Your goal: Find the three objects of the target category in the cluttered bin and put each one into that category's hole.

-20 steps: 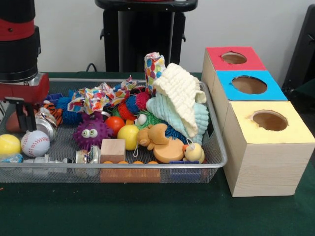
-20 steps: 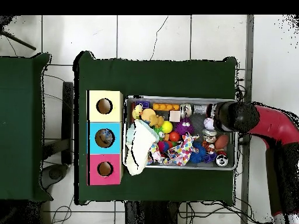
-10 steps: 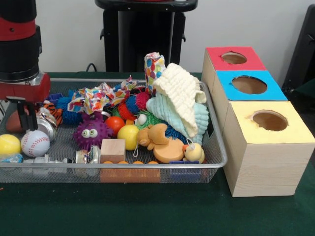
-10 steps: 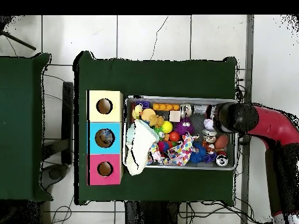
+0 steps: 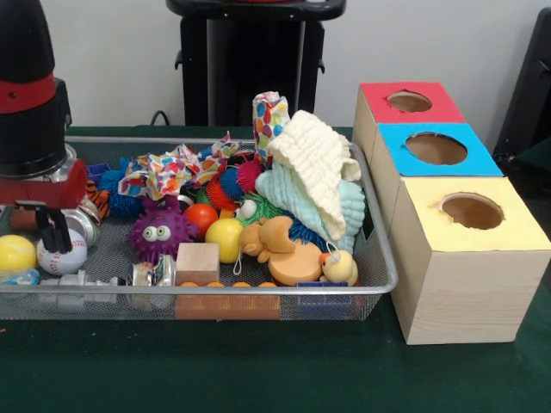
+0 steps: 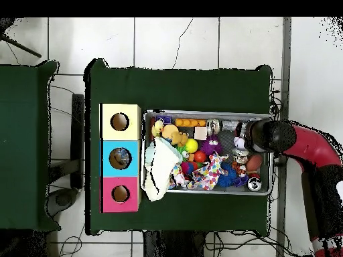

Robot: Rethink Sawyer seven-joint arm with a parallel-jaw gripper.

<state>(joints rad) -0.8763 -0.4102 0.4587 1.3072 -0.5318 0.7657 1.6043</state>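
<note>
My gripper [image 5: 55, 243] hangs low in the left end of the wire bin [image 5: 379, 258], right over a white baseball [image 5: 67, 258] and partly hiding it. A yellow ball [image 5: 15, 252] lies just left of it. In the bin's middle sit another yellow ball [image 5: 224, 237] and an orange ball [image 5: 201, 215]. In the overhead view the gripper [image 6: 252, 136] is at the bin's right end, beside the baseball [image 6: 239, 141]. The red box [image 5: 435, 107], blue box [image 5: 469, 159] and yellow box [image 5: 516, 232] stand in a row beside the bin, each with a round hole.
The bin is packed with a purple spiky toy [image 5: 159, 231], a wooden block [image 5: 197, 262], a rubber duck [image 5: 340, 268], piled cloths [image 5: 314, 168], a patterned fabric [image 5: 164, 172] and metal cans [image 5: 82, 224]. The bin's rim [image 6: 208, 112] stands above the green table [image 5: 275, 370].
The gripper has come down into the bin's left end and shifted slightly toward the baseball, which it now partly covers. Nothing else in the bin has moved.
</note>
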